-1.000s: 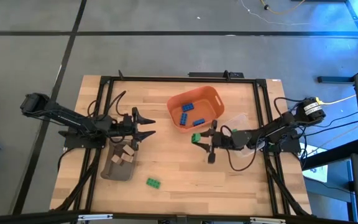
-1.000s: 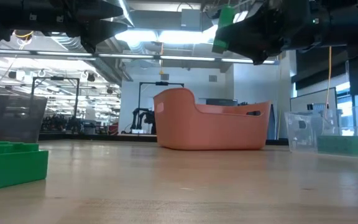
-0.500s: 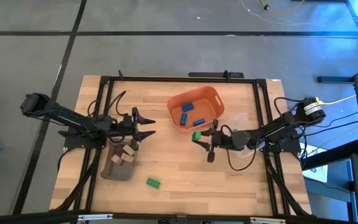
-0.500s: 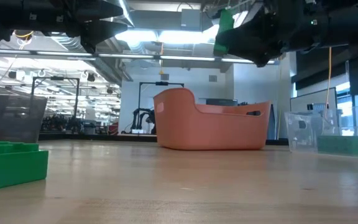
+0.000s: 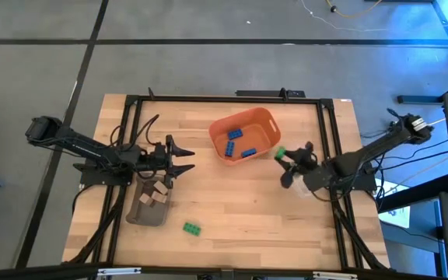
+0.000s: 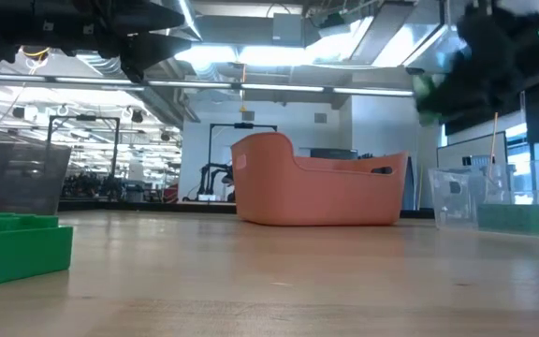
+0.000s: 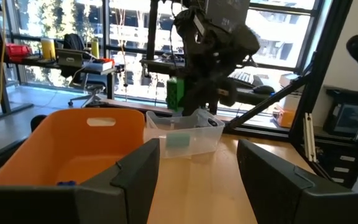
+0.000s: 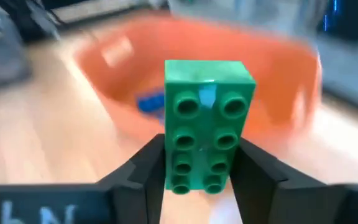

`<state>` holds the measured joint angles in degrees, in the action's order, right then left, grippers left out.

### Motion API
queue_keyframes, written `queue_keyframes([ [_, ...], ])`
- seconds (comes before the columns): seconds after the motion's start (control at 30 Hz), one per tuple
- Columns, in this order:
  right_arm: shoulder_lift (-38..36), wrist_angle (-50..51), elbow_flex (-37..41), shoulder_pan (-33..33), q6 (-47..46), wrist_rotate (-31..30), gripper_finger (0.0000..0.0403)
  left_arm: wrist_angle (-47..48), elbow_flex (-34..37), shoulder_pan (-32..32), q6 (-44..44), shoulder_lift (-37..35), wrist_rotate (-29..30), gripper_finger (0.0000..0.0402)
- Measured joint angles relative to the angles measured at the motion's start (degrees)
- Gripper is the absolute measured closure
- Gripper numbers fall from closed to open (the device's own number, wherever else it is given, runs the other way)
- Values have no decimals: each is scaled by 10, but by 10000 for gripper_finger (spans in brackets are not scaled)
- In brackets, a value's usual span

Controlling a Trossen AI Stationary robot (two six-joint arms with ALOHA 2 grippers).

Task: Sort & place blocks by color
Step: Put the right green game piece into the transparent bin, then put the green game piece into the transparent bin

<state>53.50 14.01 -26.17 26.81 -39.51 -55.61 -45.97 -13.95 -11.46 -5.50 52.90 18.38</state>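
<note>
Right gripper (image 8: 199,180) clenched on green brick (image 8: 207,124), airborne just beside orange bin (image 5: 263,120), near clear bin (image 7: 191,134). Left gripper (image 5: 183,156) parted, empty, above grey-brown tray (image 5: 142,211). Risk — early release drops green among blue bricks (image 5: 233,134), or brick slips.

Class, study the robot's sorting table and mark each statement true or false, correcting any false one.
1. The right gripper holds a green block. True.
2. The orange bin holds green blocks. False: the blue blocks lie in it.
3. A green block on the table lies loose near the grey-brown tray. True.
4. The left gripper grips a tan block. False: its fingers stand open and hold nothing.
5. The clear container has a pale green block inside. True.
</note>
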Motion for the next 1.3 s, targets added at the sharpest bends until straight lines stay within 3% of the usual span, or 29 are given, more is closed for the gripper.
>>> queue_keyframes([
  [0.13,-26,159,0,1,-155,104,263,0,0,0,-3,0,0,194],
  [0.33,-26,298,1,1,-292,264,263,-1,0,0,-3,0,6,194],
  [0.47,-27,346,1,1,-346,269,263,0,0,0,-3,0,6,194],
  [0.83,-27,329,1,1,-351,262,261,0,0,0,-3,0,6,194],
  [1.1,-26,328,1,1,-351,261,123,0,0,0,-3,0,6,194],
  [1.3,-26,325,1,0,-351,257,90,0,0,0,-3,0,6,194],
])
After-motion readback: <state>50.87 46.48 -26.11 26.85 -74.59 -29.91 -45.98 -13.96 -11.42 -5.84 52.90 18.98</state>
